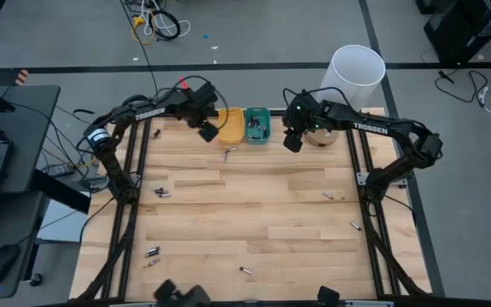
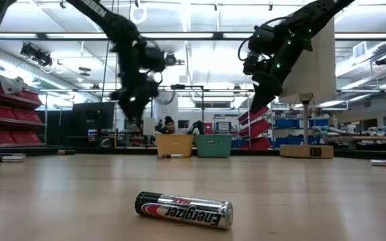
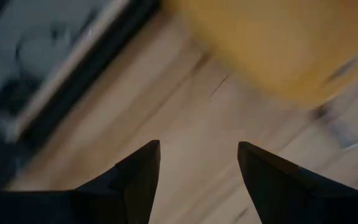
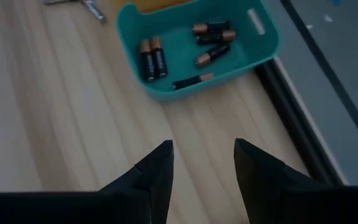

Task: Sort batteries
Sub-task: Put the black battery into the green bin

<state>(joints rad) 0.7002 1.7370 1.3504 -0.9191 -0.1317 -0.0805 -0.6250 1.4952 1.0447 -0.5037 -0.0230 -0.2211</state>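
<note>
Two claws hang at the desk's (image 1: 254, 205) far edge, both with fingers parted and nothing between them: the left claw (image 1: 206, 131) just beside the yellow tray (image 1: 231, 124), the right claw (image 1: 292, 141) near the teal tray (image 4: 263, 46), which holds several batteries (image 4: 152, 57). I judge a drop has just been made, so the next move calls for reaching back to a loose battery (image 2: 183, 209) scattered on the near desk. That one reads "Energizer"; the right arm (image 1: 370, 129) reads "TROSSEN".
</note>
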